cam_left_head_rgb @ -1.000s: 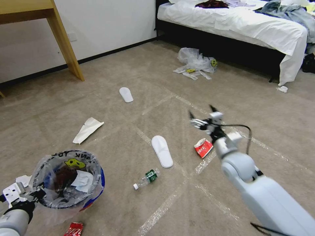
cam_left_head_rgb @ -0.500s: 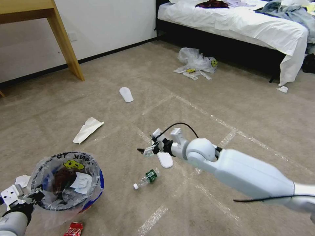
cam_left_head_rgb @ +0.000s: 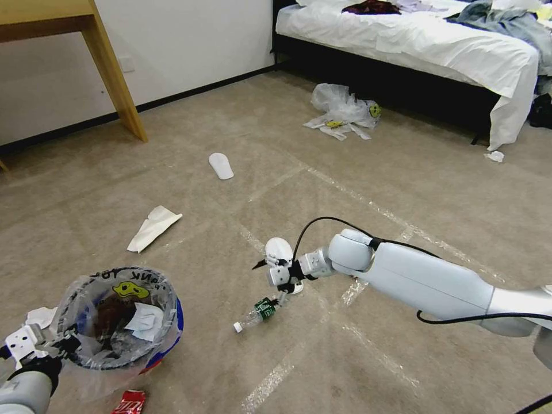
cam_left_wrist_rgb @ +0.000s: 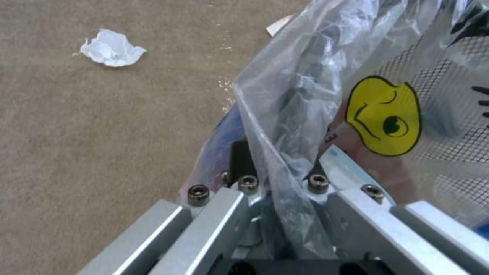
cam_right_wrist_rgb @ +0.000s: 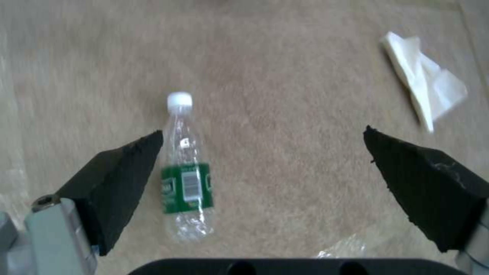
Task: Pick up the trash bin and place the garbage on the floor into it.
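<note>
The trash bin (cam_left_head_rgb: 123, 316), red and blue with a clear printed liner (cam_left_wrist_rgb: 387, 114), hangs at the lower left. My left gripper (cam_left_head_rgb: 49, 345) is shut on its rim, and the left wrist view shows the gripper (cam_left_wrist_rgb: 282, 179) pinching plastic and rim. My right gripper (cam_left_head_rgb: 270, 283) hovers open just above the floor. A small plastic bottle (cam_left_head_rgb: 256, 313) with a green label lies below it. In the right wrist view the bottle (cam_right_wrist_rgb: 186, 179) lies beside one finger (cam_right_wrist_rgb: 117, 179), off centre of the open right gripper (cam_right_wrist_rgb: 262, 152). A white slipper (cam_left_head_rgb: 279, 248) lies partly hidden behind the gripper.
More garbage lies on the carpet: a second slipper (cam_left_head_rgb: 221, 165), folded white paper (cam_left_head_rgb: 152, 228), a red can (cam_left_head_rgb: 129, 402), crumpled paper (cam_left_wrist_rgb: 111, 49) and clear bags (cam_left_head_rgb: 342, 109) by the bed (cam_left_head_rgb: 460, 52). A wooden table leg (cam_left_head_rgb: 115, 75) stands at the far left.
My right arm has swung left and down, from above the red wrapper, past the near slipper, to just over the bottle. It now hides that wrapper. The bin has barely moved.
</note>
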Tool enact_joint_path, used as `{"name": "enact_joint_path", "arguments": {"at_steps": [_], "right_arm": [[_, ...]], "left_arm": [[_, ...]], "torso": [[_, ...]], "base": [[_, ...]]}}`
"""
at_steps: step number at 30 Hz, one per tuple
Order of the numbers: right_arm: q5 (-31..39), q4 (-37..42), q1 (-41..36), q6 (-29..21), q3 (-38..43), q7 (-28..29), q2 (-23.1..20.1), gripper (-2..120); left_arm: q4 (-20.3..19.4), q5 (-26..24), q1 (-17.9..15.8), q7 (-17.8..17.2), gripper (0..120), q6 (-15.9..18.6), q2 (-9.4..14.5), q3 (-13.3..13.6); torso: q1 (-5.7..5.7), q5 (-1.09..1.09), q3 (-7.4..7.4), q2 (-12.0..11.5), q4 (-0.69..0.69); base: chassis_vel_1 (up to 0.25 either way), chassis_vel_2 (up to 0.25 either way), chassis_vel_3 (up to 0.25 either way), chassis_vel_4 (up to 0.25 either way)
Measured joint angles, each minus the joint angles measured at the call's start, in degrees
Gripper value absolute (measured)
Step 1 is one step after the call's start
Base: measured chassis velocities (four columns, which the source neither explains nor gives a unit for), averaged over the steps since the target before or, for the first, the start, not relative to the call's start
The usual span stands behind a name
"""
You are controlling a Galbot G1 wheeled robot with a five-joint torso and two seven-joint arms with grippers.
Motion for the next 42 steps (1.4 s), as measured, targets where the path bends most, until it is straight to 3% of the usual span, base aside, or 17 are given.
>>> {"name": "enact_joint_path", "arguments": {"at_steps": [7, 9, 11, 16, 32, 42], "right_arm": [[-2.20, -1.64, -0.65, -0.89, -0.85, -2.70, 1.82, 100], [-2.18, -1.63, -0.79, -1.61, -1.38, -2.54, 1.84, 100], [-1.93, -1.36, -1.67, -5.41, -3.79, 0.10, 1.64, 100], [-3.44, -3.90, -3.00, -7.58, -5.25, 1.20, 2.91, 100], [-9.93, -17.50, -5.97, -4.25, -5.69, 1.99, 13.89, 97], [-11.72, -22.15, -7.39, -2.55, -4.67, 2.58, 15.97, 89]], "left_arm": [[0.37, 0.90, 0.02, 0.17, 1, -0.15, -0.53, 0.20], [0.39, 0.98, -0.01, 0.17, 1, -0.16, -0.60, 0.22], [0.56, 1.37, 0.00, 0.24, 1, -0.22, -0.87, 0.34], [1.02, 1.64, -0.30, 0.29, 1, -0.34, -1.09, 0.34], [1.30, 1.45, -0.29, 0.39, 1, -0.48, -1.23, 0.02], [1.11, 1.28, -0.20, 0.40, 1, -0.58, -1.33, 0.04]], "torso": [[0.00, 0.00, 0.00, 0.00, -0.01], [0.00, 0.00, 0.00, 0.00, -0.01], [0.00, 0.00, -0.01, 0.00, -0.03], [0.00, 0.00, 0.00, 0.00, -0.01], [0.00, -0.01, 0.00, 0.00, -0.02], [0.00, 0.00, 0.00, 0.00, -0.02]], "base": [[0.000, 0.000, 0.000, 0.000], [0.000, 0.000, 0.000, 0.000], [0.000, 0.000, 0.000, 0.000], [0.000, 0.000, 0.000, 0.000], [0.000, 0.000, 0.000, 0.000], [0.000, 0.000, 0.000, 0.000]]}}
